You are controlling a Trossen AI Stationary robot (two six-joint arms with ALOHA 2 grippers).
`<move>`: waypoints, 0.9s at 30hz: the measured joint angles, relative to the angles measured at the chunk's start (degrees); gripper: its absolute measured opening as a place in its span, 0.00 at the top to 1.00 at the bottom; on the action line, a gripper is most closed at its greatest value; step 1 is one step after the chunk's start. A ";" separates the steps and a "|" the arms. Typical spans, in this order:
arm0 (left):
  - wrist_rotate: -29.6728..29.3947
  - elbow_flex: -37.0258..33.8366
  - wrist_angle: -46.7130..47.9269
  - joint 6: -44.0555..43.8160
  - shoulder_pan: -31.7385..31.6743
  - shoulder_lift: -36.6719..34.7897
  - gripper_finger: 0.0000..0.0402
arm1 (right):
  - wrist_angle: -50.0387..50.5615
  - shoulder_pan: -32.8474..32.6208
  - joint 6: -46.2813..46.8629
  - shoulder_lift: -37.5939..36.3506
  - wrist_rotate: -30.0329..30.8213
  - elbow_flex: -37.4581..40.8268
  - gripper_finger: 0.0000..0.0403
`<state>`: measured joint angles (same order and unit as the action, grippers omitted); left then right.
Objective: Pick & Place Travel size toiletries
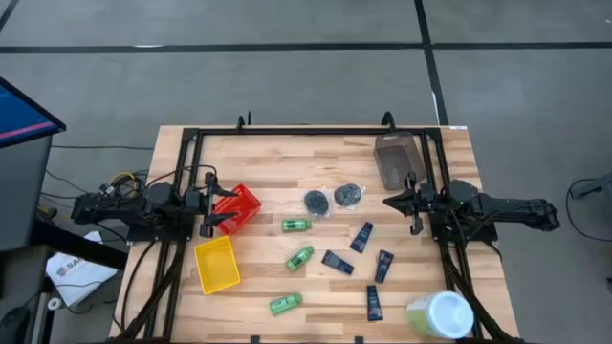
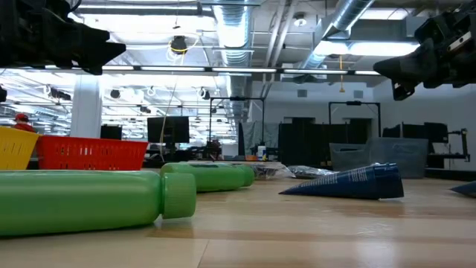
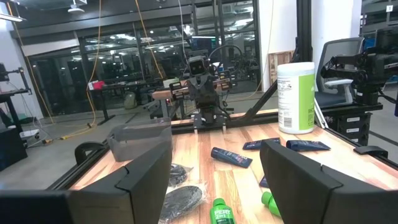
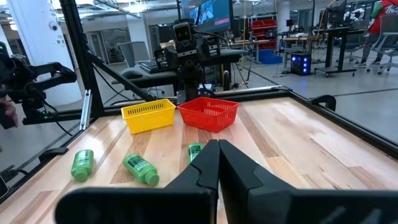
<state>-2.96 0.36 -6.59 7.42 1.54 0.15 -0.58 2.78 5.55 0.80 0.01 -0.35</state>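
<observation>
Nearest the low camera, a bright green plastic bottle (image 2: 89, 199) is lying on its side on the pale wooden table (image 1: 287, 191). Left gripper (image 1: 212, 212) is hovering by the table's left edge, fingers (image 3: 146, 171) spread wide, gripping nothing, right beside the red mesh bin (image 1: 237, 207). Right gripper (image 1: 405, 203) is hovering by the right edge, fingers (image 4: 202, 165) pressed together, empty.

Between them: two dark grey round discs (image 1: 316, 201) (image 1: 348, 195) are sitting mid-table, near each other. A second green bottle (image 1: 295, 225) is lying just below the discs, a third (image 1: 299, 258) lower, the first one (image 1: 285, 304) near the front edge. Four dark blue flat tubes (image 1: 361, 237) (image 1: 337, 262) (image 1: 383, 266) (image 1: 374, 302) are scattered right of centre.

Yellow mesh bin (image 1: 217, 264) is sitting front-left, grey-brown bin (image 1: 396, 160) back-right, large pale green-and-white tub (image 1: 439, 313) at front-right corner.
</observation>
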 joint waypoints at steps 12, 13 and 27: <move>0.00 0.00 -0.54 -2.13 0.00 0.01 0.40 | 0.01 0.00 0.00 0.00 0.00 0.01 1.00; 0.00 0.00 -0.60 -3.11 0.00 0.00 0.40 | 0.01 0.00 -0.01 0.00 0.00 0.00 1.00; 0.00 0.00 -1.38 -3.84 0.00 0.01 0.40 | -2.97 -0.12 7.81 -0.06 0.14 0.01 1.00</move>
<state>-2.96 0.36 -7.97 3.57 1.54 0.16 -3.55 2.66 13.36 0.74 0.16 -0.34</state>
